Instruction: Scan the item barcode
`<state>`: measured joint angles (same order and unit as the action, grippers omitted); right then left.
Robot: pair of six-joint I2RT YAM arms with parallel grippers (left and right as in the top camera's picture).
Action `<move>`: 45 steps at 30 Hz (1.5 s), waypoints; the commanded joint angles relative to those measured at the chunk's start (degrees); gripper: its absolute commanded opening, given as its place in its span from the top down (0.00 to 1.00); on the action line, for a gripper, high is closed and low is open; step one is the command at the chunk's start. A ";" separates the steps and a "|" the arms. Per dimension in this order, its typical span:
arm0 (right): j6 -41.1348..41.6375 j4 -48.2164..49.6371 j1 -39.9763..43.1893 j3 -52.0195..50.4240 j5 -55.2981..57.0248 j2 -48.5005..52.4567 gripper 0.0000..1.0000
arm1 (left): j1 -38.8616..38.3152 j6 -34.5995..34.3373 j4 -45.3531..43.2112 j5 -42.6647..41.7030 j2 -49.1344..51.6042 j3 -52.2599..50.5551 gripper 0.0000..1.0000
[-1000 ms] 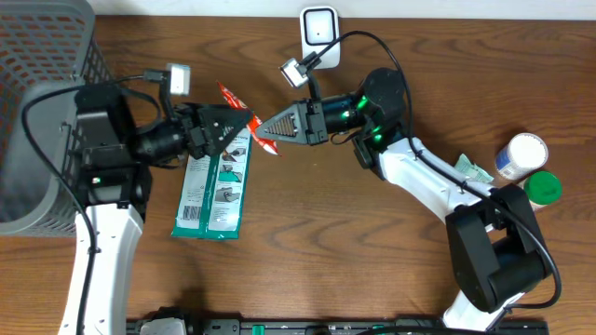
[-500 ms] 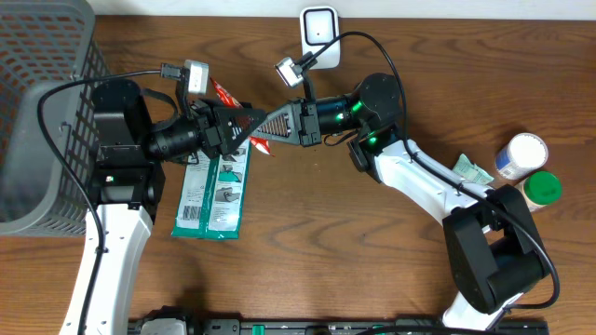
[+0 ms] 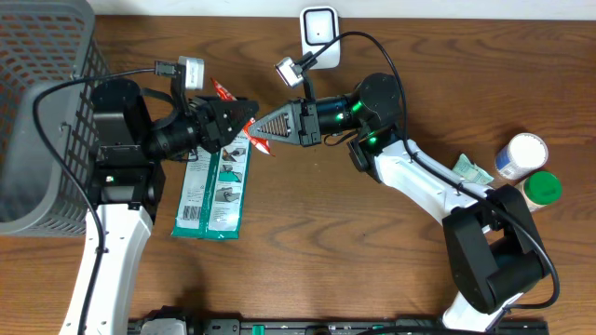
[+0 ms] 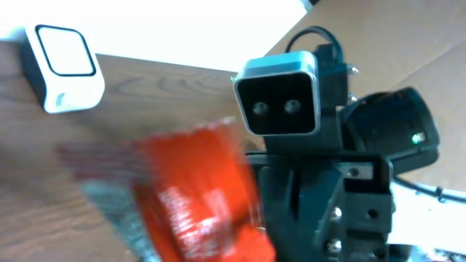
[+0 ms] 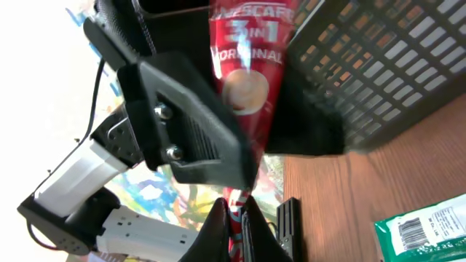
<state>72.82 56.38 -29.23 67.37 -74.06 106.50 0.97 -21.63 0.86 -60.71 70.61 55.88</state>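
Right end effector [image 3: 260, 127] pinches red sachet [image 5: 247, 62]; left end effector [image 3: 242, 118] straddles it, clamp unclear. Confirm left grip before right releases, then barcode toward white scanner [image 3: 318, 30].

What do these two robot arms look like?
The left arm and right arm match: white links, black joints, looping black cables, a grey boxy camera per wrist. The left gripper and right gripper are black wedges. Green lights glow on the right.
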 commanded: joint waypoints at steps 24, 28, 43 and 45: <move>-29.64 -36.20 16.61 0.07 -4.72 0.33 0.01 | -6.93 8.76 25.86 30.36 -0.20 1.36 0.93; -37.92 -51.01 19.56 0.07 3.13 0.33 0.01 | -15.37 8.61 30.12 42.69 0.04 1.55 0.93; -56.04 -82.75 20.61 0.09 37.99 0.31 0.01 | -35.32 6.49 26.95 61.51 20.46 3.39 0.92; -57.09 -83.89 20.61 0.09 38.27 0.31 0.01 | -35.82 6.08 24.92 61.40 21.97 3.39 0.84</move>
<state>20.23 -26.79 -8.84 67.40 -40.03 106.52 -34.22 -15.00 27.05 -2.57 91.35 58.08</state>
